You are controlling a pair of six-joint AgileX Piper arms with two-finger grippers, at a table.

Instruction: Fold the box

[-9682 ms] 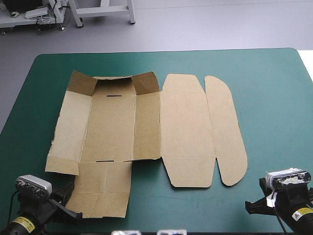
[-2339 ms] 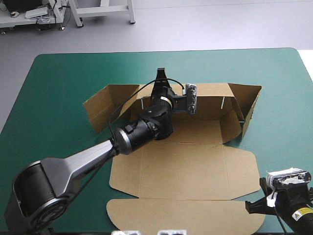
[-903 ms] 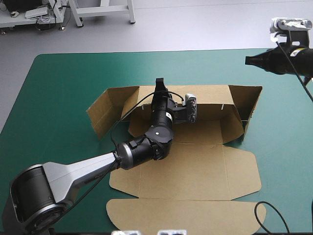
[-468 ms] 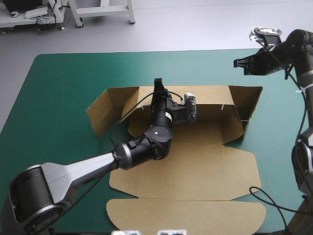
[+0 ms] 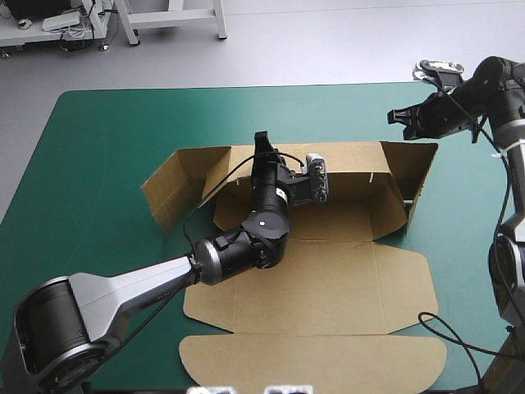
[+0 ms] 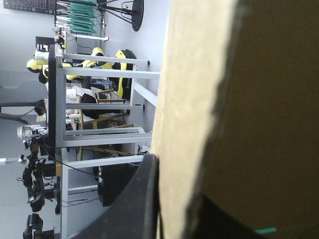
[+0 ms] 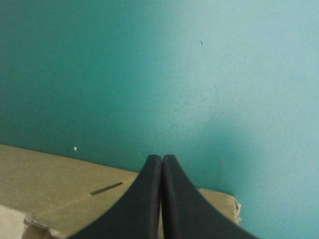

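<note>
Now right gripper (image 5: 392, 115) lower, nearer box (image 5: 328, 283) wall.

The brown box (image 5: 328, 279) lies centred on the table (image 5: 98, 131), far walls raised, lid flat.

- My left arm (image 5: 123, 287): a thick silver-grey upper link; a rounded black joint at each end; a black forearm with a small yellowish label near the wrist
- My right arm (image 5: 492, 82): black at the wrist; a slim grey link below
- My fingers (image 7: 144, 204): broad, black, smooth curved fins
</note>
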